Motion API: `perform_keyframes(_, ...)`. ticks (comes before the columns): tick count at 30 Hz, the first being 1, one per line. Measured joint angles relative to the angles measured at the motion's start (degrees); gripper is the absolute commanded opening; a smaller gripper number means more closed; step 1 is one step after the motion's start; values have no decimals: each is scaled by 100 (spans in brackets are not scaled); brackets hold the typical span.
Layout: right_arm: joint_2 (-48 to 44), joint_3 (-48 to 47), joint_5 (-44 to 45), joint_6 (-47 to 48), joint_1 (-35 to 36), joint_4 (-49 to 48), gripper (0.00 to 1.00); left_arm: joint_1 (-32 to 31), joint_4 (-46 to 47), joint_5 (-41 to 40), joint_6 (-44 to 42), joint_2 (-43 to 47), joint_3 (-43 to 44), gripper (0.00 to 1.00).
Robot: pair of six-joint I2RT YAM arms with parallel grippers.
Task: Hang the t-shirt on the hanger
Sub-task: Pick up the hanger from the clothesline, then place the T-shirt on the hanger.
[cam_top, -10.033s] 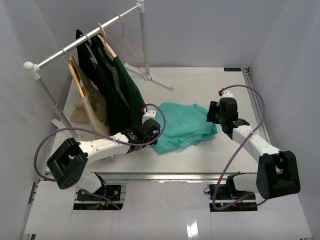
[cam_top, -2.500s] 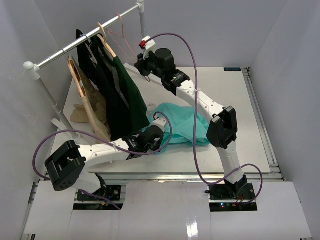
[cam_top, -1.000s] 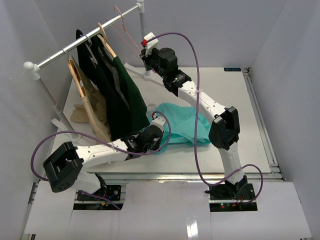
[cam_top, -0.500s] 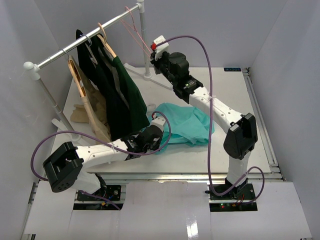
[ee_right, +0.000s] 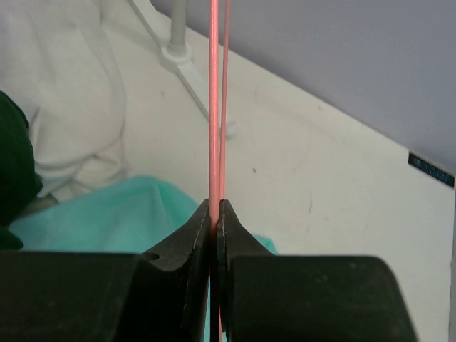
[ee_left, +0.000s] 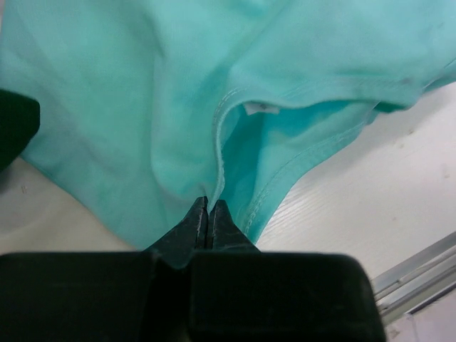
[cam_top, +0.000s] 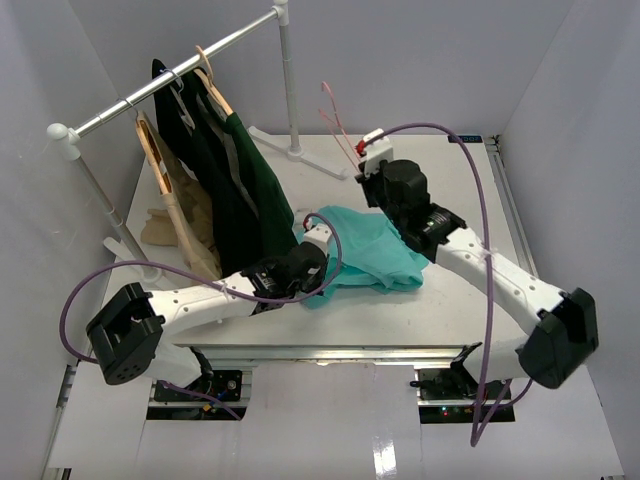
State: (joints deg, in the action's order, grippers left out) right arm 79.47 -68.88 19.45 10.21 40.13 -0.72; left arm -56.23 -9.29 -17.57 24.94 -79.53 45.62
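Note:
The teal t-shirt (cam_top: 365, 250) lies crumpled on the white table, its neck opening (ee_left: 274, 139) facing the left wrist camera. My left gripper (cam_top: 312, 255) (ee_left: 210, 203) is shut on the collar edge at the shirt's left side. The thin pink hanger (cam_top: 338, 117) (ee_right: 214, 100) is off the rail and stands up in the air above the table's middle. My right gripper (cam_top: 368, 160) (ee_right: 214, 206) is shut on its wire, just behind the t-shirt.
A clothes rail (cam_top: 170, 72) on white posts crosses the back left, carrying wooden hangers with a dark green garment (cam_top: 250, 190) and a tan one (cam_top: 180, 225). The rail's right post (cam_top: 290, 90) and its foot (ee_right: 174, 50) stand to the left of the hanger. Grey walls enclose the table.
My right arm has pulled the pink hanger off the rail's end and carried it right and toward the front, down over the t-shirt. The left gripper keeps its hold on the collar.

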Motion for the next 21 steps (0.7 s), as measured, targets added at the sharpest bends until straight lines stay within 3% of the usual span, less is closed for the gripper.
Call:
perform_keyframes(7,-1954,1320,315,-919,-41,1268,8,451,-205,582,219,-293,884,0)
perform_keyframes(14,-3456,2572,-156,-1557,-41,2388,8,892,-580,794,280,-962,1724,0)
perform_keyframes(21,-4619,2673,-470,-1868,-33,3162,8,1189,-859,890,280,-1501,2340,0)
